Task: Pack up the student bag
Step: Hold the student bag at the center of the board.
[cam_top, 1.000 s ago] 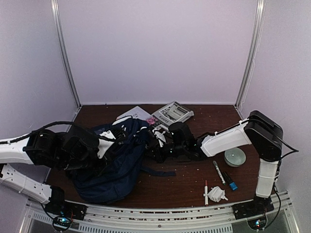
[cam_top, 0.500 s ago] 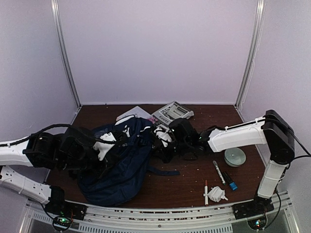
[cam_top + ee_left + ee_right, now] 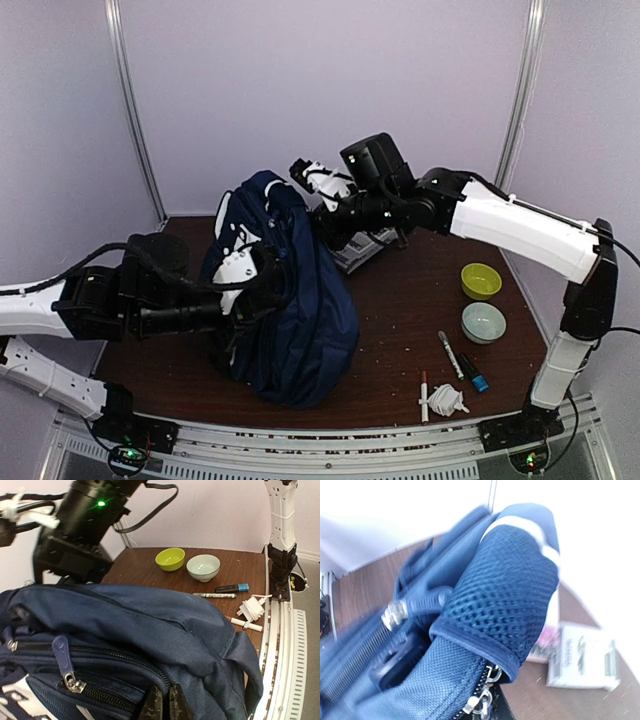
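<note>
Pale lilac walls (image 3: 320, 100) close the scene on three sides, evenly and softly lit. Slim metal posts stand in the back corners, upper left (image 3: 137, 120) and upper right (image 3: 515, 110). The dark brown wooden desk (image 3: 420, 330) fills the lower half of the frame, and a ribbed aluminium rail (image 3: 330, 452) runs along the bottom edge.

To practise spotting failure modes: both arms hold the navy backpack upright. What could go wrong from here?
1. The right end effector pinches only the top fabric of the student bag; a slip would likely let it topple onto the booklet.
2. The left end effector clamps thin fabric beside the zipper; hard pulling might strain it.
3. A falling bag could sweep toward the green bowl.
</note>
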`<state>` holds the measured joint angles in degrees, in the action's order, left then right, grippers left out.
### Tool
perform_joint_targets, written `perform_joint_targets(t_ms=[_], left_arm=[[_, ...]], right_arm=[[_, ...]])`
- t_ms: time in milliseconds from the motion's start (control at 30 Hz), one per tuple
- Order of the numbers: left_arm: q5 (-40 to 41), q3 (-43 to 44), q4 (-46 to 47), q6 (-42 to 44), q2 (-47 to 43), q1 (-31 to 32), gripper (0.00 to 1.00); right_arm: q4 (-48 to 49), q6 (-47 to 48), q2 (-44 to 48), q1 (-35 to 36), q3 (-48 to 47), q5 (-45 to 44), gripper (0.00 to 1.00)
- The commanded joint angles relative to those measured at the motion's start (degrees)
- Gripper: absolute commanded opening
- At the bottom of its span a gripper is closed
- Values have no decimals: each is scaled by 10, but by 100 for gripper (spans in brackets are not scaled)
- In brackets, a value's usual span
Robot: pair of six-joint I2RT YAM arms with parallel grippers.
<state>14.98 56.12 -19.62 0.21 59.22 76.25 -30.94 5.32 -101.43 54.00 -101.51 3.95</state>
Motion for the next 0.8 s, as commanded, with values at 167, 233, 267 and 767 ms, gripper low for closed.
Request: perform_joint_targets(t_ms=[167, 233, 267, 767], left_arm=[[-145, 76, 122, 114, 57, 25, 50], [-143, 60, 125, 117, 27, 25, 68], [-138, 54, 124, 118, 10, 25, 71], [28, 254, -199, 194, 22, -102, 98]], right_arm=[[82, 97, 87, 14, -32, 6, 0], [109, 122, 113, 14, 8, 15, 0], [120, 132, 125, 14, 26, 25, 0], [124, 233, 215, 30, 136, 144, 0]])
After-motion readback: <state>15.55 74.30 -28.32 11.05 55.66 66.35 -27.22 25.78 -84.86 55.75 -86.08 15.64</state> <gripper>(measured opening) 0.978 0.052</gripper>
